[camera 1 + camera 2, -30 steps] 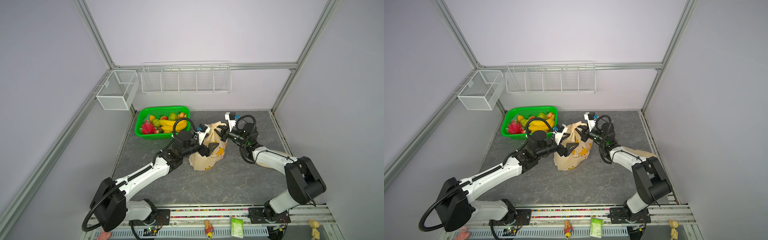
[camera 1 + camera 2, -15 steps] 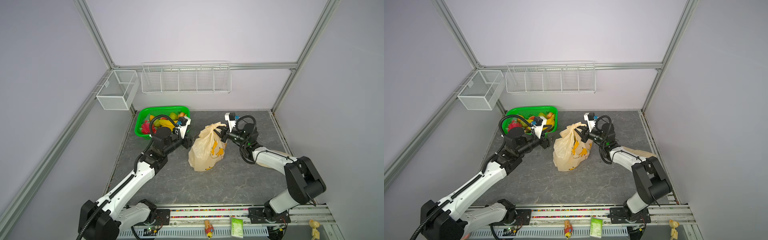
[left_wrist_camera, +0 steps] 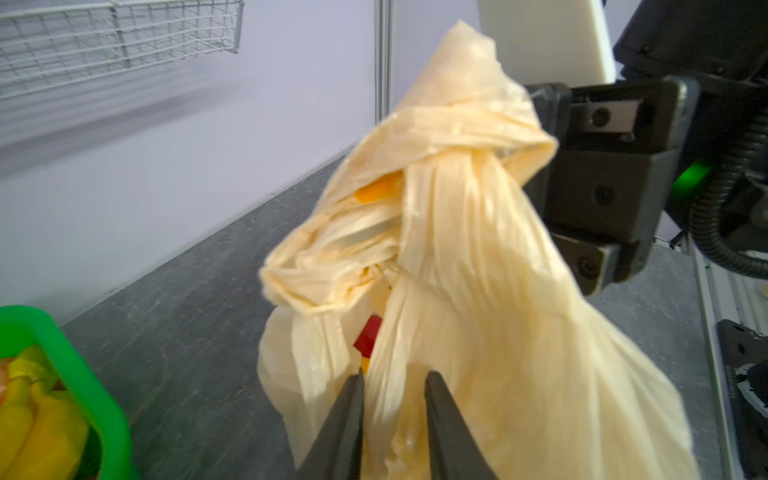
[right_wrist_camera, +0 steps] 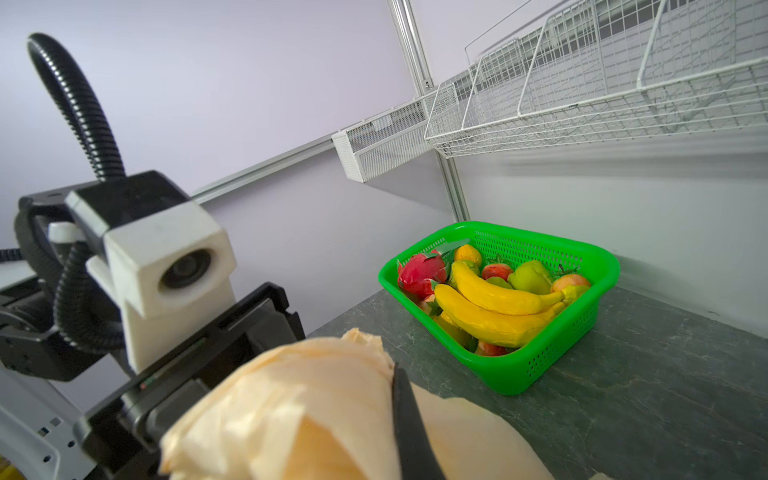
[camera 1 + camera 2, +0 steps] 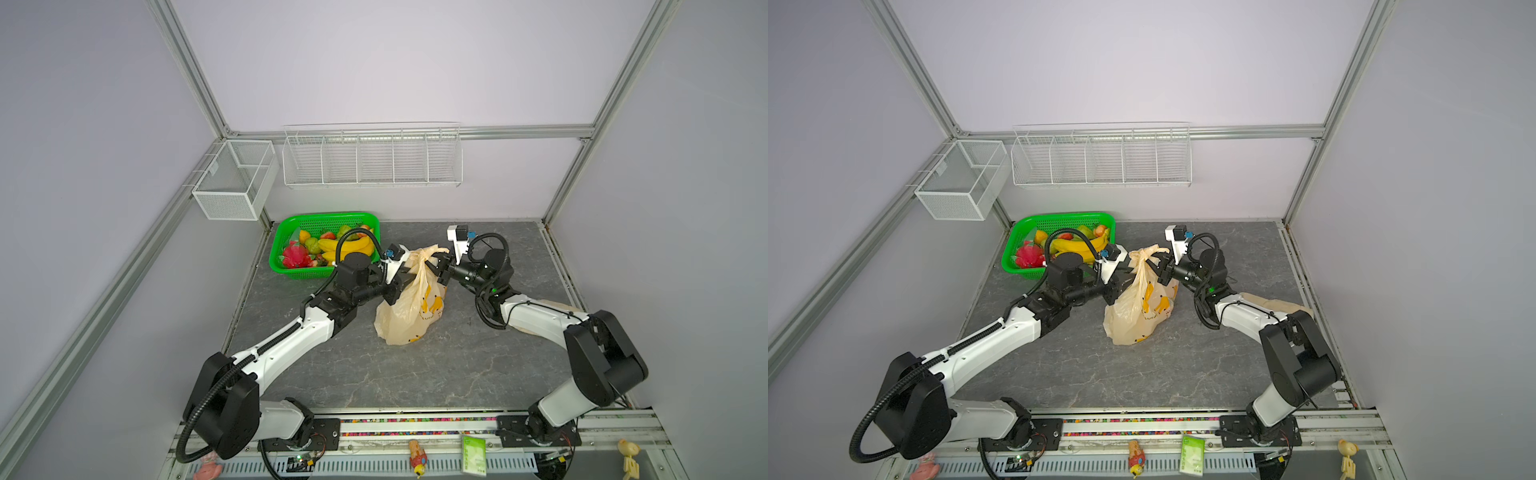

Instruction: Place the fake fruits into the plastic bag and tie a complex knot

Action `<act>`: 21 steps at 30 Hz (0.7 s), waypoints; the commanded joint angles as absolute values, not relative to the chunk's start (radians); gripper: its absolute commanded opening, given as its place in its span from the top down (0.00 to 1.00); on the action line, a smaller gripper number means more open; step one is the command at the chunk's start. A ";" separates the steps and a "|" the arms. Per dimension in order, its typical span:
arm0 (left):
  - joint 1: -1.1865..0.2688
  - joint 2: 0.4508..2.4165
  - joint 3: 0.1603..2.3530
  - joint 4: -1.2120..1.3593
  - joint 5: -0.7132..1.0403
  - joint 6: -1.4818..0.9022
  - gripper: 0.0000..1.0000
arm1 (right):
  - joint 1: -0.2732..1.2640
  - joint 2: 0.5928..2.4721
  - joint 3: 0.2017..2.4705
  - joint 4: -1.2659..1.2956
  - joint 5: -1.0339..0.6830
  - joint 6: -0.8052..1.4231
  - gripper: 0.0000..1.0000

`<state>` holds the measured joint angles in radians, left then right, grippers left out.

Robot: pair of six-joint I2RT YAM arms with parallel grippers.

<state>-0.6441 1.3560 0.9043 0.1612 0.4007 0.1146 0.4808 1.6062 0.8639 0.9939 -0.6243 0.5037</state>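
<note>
The cream plastic bag hangs over the middle of the table. The knot of twisted handles is at its top. My right gripper is shut on the handle loop beside the knot, with one dark finger showing against the plastic. From the left, my left gripper has its jaws close together on a fold of the bag below the knot. Red and yellow fake fruits show through a gap in the bag. More fake fruits lie in the basket.
The green mesh basket stands at the back left, just behind my left forearm. A white wire shelf and a mesh box hang on the walls. A flat cream bag lies under my right arm.
My left gripper swung away toward the basket, then came back to the bag, and its jaws narrowed onto the plastic. My right gripper kept its hold and place.
</note>
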 commanded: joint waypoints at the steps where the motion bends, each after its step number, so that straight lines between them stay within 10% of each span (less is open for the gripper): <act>1: -0.653 1.394 0.868 0.332 0.414 0.023 0.74 | 0.492 1.632 0.872 1.150 -0.604 0.612 0.93; 21: -0.575 1.293 0.785 0.403 0.433 0.072 0.40 | 0.485 1.645 0.920 1.021 -0.700 0.482 0.93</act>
